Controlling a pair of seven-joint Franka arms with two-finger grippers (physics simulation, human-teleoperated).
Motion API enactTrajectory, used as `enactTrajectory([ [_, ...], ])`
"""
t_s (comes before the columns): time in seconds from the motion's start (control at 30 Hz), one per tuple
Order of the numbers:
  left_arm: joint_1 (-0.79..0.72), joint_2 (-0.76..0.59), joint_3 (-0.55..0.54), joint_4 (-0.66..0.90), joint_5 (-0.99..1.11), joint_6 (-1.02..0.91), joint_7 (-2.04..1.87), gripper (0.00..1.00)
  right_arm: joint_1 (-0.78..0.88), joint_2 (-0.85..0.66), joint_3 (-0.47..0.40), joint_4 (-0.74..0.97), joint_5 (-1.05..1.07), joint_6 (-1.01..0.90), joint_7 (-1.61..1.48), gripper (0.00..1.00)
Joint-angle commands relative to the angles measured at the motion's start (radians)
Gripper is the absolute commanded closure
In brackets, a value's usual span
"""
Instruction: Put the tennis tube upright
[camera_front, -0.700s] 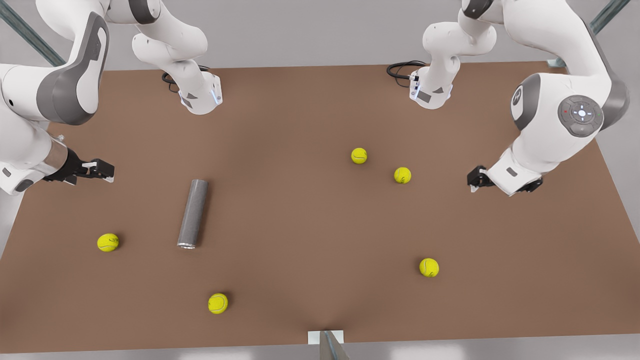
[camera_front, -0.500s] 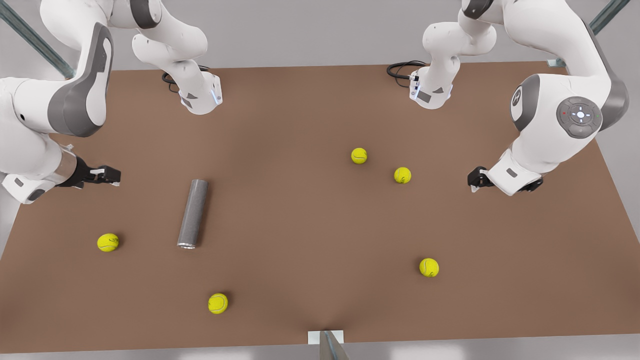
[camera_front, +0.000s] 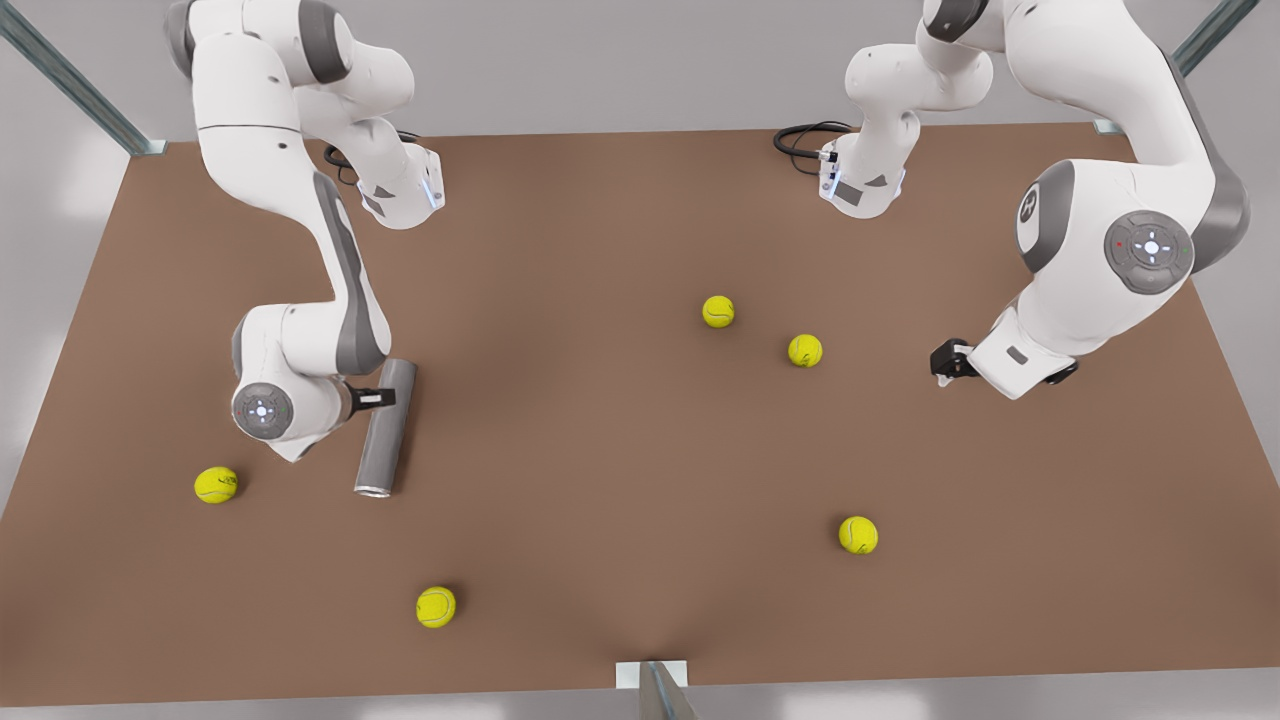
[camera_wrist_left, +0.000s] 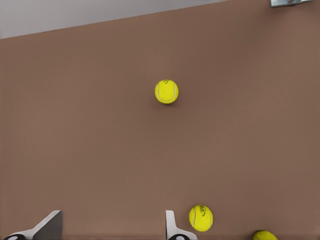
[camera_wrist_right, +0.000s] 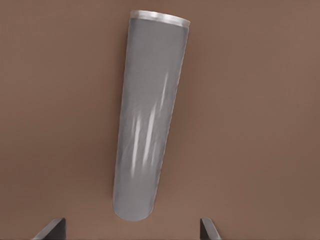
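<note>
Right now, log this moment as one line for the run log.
tennis tube: lying flat on table | right gripper: open, above tube's closed end | left gripper: open, waiting near tennis balls

Front view looks steeply down on the table (camera_front: 640, 450) (whole top); wrist views hover closer

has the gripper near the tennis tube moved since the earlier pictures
Yes. The right gripper has swung in from the table's edge on the front view's left and now sits over the lying tennis tube, fingers open.

Bare table (camera_front: 600, 480) surrounds the tennis tube (camera_front: 385, 440); the nearest tennis ball (camera_front: 216, 485) lies well apart.
</note>
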Motion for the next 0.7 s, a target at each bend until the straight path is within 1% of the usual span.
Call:
enactTrajectory([
  [0.0, 0.000, -0.001, 0.000, 0.000, -0.001, -0.001, -0.021, 0.00, 0.003, -0.028, 0.000, -0.097, 0.002, 0.425, 0.138, 0.00],
  [0.07, 0.000, 0.003, 0.000, 0.000, -0.001, 0.002, -0.019, 0.00, 0.009, -0.029, 0.000, -0.176, 0.002, 0.556, 0.138, 0.00],
  [0.13, 0.000, 0.005, 0.000, -0.001, -0.001, 0.000, -0.021, 0.00, 0.007, -0.025, 0.000, -0.203, 0.002, 0.593, 0.136, 0.00],
  [0.37, 0.000, 0.017, 0.000, 0.000, 0.001, 0.005, -0.021, 0.00, 0.027, 0.015, 0.000, -0.232, 0.002, 0.570, 0.176, 0.00],
  [0.5, 0.000, 0.019, 0.000, 0.000, 0.004, 0.006, -0.021, 0.00, 0.026, 0.023, -0.001, -0.232, 0.005, 0.510, 0.184, 0.00],
  [0.6, 0.000, 0.025, 0.000, 0.002, 0.005, 0.006, -0.021, 0.00, 0.026, 0.011, -0.001, -0.227, 0.005, 0.461, 0.358, 0.00],
  [0.67, 0.000, 0.025, 0.000, 0.002, 0.007, 0.006, -0.022, 0.00, 0.026, 0.021, -0.001, -0.223, 0.006, 0.448, 0.388, 0.00],
])
